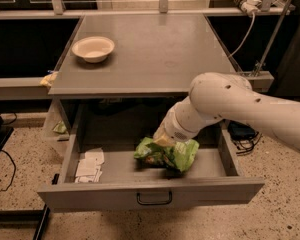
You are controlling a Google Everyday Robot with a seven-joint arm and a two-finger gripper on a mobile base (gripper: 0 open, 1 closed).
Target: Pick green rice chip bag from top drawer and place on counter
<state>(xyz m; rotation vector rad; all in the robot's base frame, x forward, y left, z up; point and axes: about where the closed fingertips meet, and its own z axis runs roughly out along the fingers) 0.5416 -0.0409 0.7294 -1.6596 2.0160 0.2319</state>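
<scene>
We read no lettering, not even on the green rice chip bag (171, 155) under the gripper (163, 140) in the top drawer (90, 198).

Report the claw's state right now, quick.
Claw: down in the top drawer, at the green rice chip bag; whether it is open, closed or holding the bag cannot be told.

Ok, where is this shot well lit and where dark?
Camera view: the counter is evenly lit with a faint sheen; the top drawer is dark at its back, under the counter's shadow; the green rice chip bag catches light, with the gripper at its upper edge, shaded by the arm.
</scene>
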